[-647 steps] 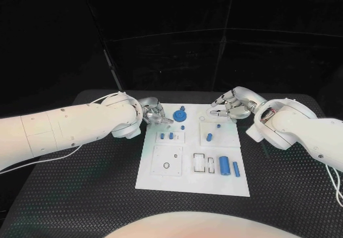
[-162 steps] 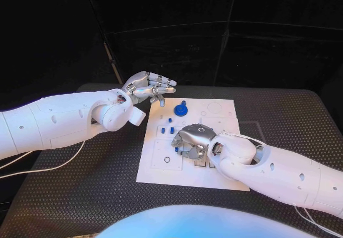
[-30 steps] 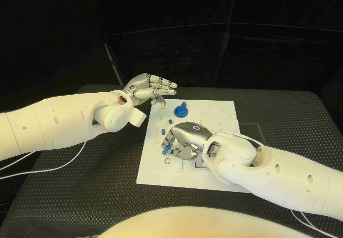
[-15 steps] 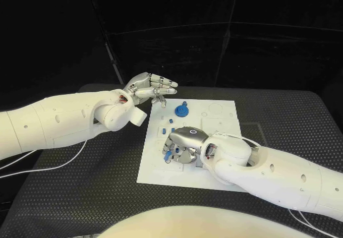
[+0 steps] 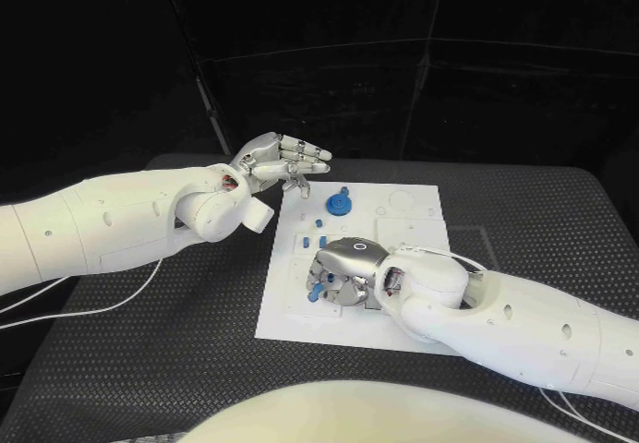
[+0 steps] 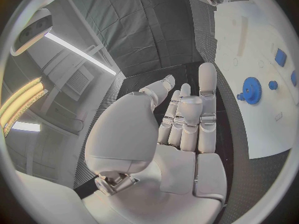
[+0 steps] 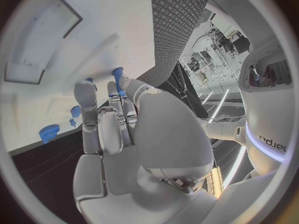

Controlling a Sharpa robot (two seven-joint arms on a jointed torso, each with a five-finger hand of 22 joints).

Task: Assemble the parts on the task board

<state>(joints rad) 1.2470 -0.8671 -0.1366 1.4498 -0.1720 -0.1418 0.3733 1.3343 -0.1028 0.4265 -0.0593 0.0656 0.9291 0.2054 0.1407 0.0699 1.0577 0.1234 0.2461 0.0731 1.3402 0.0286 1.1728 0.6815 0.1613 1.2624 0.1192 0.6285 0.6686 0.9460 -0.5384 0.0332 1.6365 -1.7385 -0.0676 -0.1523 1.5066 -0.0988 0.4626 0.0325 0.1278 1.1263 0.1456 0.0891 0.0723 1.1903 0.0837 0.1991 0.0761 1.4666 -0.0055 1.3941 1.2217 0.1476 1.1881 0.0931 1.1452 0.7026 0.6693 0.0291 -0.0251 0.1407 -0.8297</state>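
Note:
The white task board (image 5: 415,210) lies in the middle of the table. My right hand (image 5: 349,268) hovers low over its left-centre and pinches a small blue cylinder (image 5: 316,293) at its fingertips; the right wrist view shows that cylinder (image 7: 118,77) between thumb and finger, close above the board (image 7: 93,25). My left hand (image 5: 280,164) is raised beyond the board's far left corner, fingers apart and holding nothing. A blue gear (image 5: 338,203) stands at the board's far side, with two small blue pegs (image 5: 312,242) nearer. The left wrist view shows the gear (image 6: 251,90) too.
Black ribbed table surface (image 5: 160,351) surrounds the board on all sides. A square recess (image 7: 37,45) in the board lies ahead of my right hand. A white cable (image 5: 80,309) trails beneath my left arm.
My right hand has moved left across the board and picked up the blue cylinder. The left hand has risen higher.

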